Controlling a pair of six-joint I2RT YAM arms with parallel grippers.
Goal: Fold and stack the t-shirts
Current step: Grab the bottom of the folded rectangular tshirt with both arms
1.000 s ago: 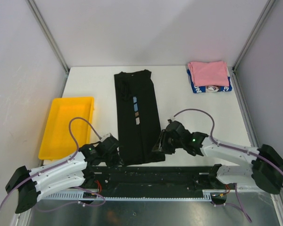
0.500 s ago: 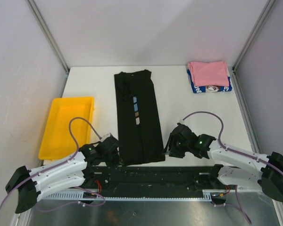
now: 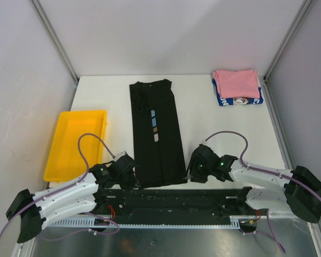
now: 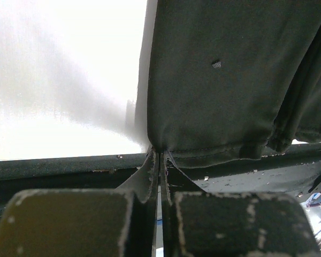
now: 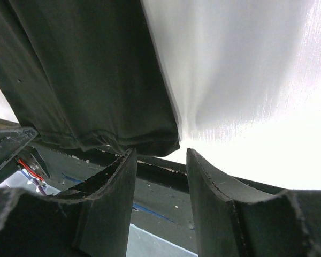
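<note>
The left gripper (image 4: pixel 158 156) is clenched, its two fingers pressed flat together, and the near left hem corner of the black t-shirt (image 4: pixel 219 80) is pinched right at their tips. A corner grip is judged to be wanted so that the hem can be lifted and carried over.

The right gripper (image 5: pixel 160 154) is held with its fingers parted, and nothing is caught between them. The other hem corner lies just beyond the tips, a little to their left, apart from both pads. It is judged to be lined up for a matching pinch, since a long strip of cloth is folded evenly only when both corners are raised together.

Beyond both sets of fingers the shirt is laid out as a narrow lengthwise strip running away across the table (image 3: pixel 214 123), chest print up. Well beyond the right fingers, at the far corner, the pink t-shirt (image 3: pixel 235 81) is stacked folded on the blue-and-white t-shirt (image 3: pixel 227 100); the black one is presumably to be added there. Out beside the left fingers a yellow tray (image 3: pixel 77 142) is set.
</note>
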